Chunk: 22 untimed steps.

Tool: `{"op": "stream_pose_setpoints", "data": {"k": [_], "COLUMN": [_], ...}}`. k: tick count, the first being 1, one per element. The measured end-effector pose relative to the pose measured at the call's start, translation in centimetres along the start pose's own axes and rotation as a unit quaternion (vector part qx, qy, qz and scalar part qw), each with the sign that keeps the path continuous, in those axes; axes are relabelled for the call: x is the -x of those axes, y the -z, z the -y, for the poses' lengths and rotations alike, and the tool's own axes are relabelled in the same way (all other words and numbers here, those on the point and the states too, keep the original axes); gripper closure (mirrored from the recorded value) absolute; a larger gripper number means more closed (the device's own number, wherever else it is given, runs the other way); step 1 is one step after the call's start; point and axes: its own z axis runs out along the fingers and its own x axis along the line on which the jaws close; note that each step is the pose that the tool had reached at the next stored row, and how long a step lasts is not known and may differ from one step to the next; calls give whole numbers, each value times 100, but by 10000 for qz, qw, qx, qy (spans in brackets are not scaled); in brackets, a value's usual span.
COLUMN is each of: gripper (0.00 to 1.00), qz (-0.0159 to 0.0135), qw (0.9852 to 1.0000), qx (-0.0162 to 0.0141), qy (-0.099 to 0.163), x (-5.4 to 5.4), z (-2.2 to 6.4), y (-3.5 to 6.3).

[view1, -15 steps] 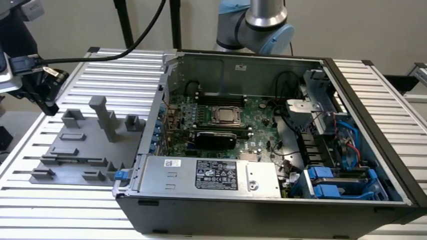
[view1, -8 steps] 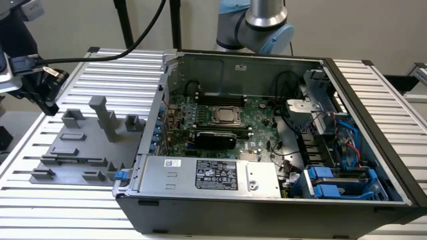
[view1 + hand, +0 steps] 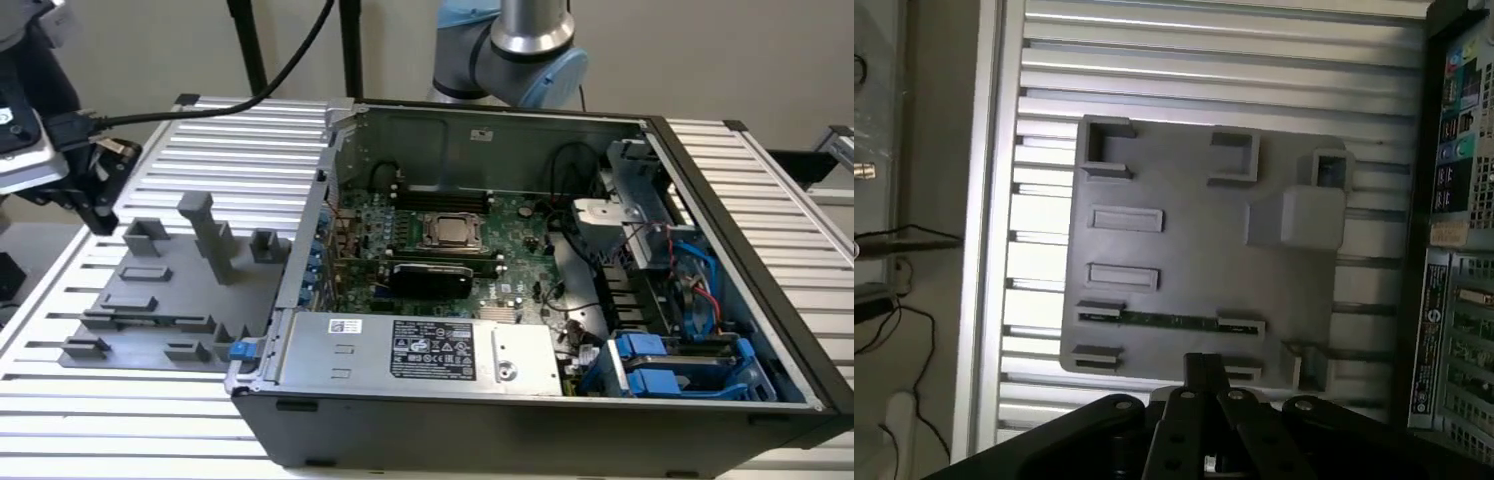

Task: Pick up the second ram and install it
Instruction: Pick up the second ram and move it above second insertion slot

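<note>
Lying on the grey holder plate [image 3: 1184,260], the second ram [image 3: 1169,320] shows as a thin green strip. Each of its ends is caught in a small holder block [image 3: 1099,312]. That pair of blocks is the second in from one edge of the plate, and an empty pair [image 3: 1097,355] sits between it and the edge.

My fingers [image 3: 1204,365] are pressed together with nothing between them. I hang above that same edge of the plate, close to the ram but clear of it.

A tall grey post [image 3: 1299,215] stands on the plate, on the side nearer the computer case [image 3: 534,420]. The plate rests on a slatted metal counter [image 3: 147,420]. The open case sits just beside the plate, on the exterior view's right of it, and inside it I see the motherboard with its silver processor socket [image 3: 451,232]. Off the plate's opposite side, past the counter's rim, a few dark cables [image 3: 894,240] trail.
</note>
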Motion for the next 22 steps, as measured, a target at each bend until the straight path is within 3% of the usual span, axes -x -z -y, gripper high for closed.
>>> {"op": "stream_pose_setpoints", "data": {"k": [6,11,17,22], "gripper": [100,100,100,100], "qz": [-23,-42,-65,-84], "qw": [9985,9950,9881,9801], "qx": [4,7,11,15], "qy": [547,995,1535,1983], "x": [0,0,-1,-1], "z": [2,3,5,7], "y": [-42,-76,-118,-151]}}
